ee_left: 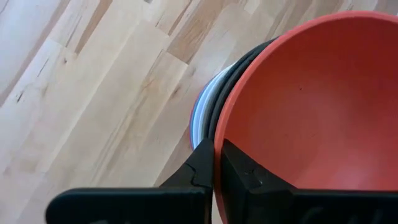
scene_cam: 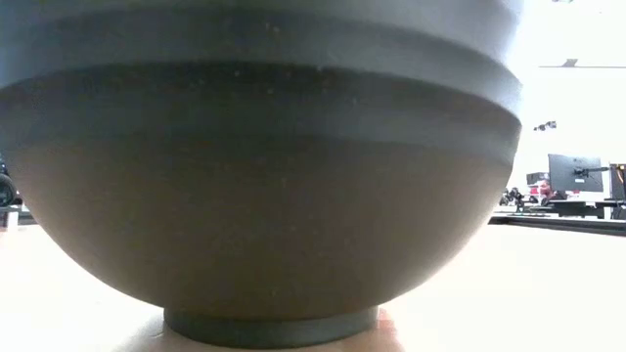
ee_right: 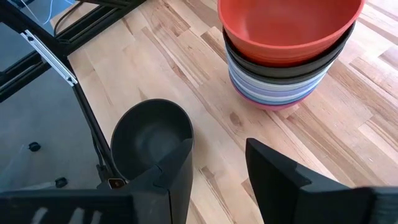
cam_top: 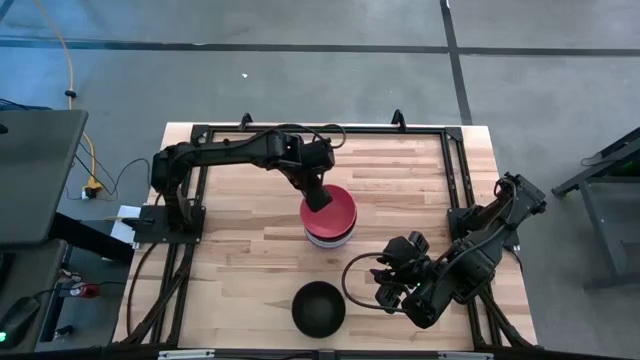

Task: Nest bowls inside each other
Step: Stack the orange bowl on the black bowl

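Between the left end effector's (ee_left: 214, 177) pressed-together fingers: rim of red bowl (cam_top: 329, 207), seated atop the nested stack (ee_right: 283, 84). Release straight, lift clear without tipping. Just ahead of the spread, empty right end effector (ee_right: 217, 168): lone black bowl (cam_top: 318, 308) on the tabletop (cam_top: 240, 260), next to pinch by its rim.

Both arms are matte black, built of chunky jointed segments with black cables looping alongside. The left pincer (ee_left: 214, 177) has blocky black fingers with angular faces; the right pincer (ee_right: 217, 171) has flat black blades.
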You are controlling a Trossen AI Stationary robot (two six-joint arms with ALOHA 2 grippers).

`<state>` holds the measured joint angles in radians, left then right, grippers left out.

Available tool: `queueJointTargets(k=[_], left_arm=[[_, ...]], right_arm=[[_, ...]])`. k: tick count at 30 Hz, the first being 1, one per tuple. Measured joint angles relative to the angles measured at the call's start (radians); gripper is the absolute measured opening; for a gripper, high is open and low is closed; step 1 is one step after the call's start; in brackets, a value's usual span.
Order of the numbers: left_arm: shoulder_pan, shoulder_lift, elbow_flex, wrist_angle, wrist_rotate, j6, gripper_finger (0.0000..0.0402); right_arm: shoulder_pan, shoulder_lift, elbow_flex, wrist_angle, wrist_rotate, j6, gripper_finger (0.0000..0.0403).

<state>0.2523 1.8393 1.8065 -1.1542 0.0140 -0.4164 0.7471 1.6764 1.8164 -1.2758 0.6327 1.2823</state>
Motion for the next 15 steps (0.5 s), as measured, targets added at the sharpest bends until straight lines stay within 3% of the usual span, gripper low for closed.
queueJointTargets(k=[11, 15], left_arm=[[-0.024, 0.046, 0.0, 0.033, -0.004, 0.0, 0.0], [-0.024, 0.047, 0.0, 0.034, -0.001, 0.0, 0.0017]], right_arm=[[0.0, 0.0, 0.0, 0.0, 0.0, -0.002, 0.014], [0.0, 0.0, 0.0, 0.0, 0.0, 0.0, 0.014]])
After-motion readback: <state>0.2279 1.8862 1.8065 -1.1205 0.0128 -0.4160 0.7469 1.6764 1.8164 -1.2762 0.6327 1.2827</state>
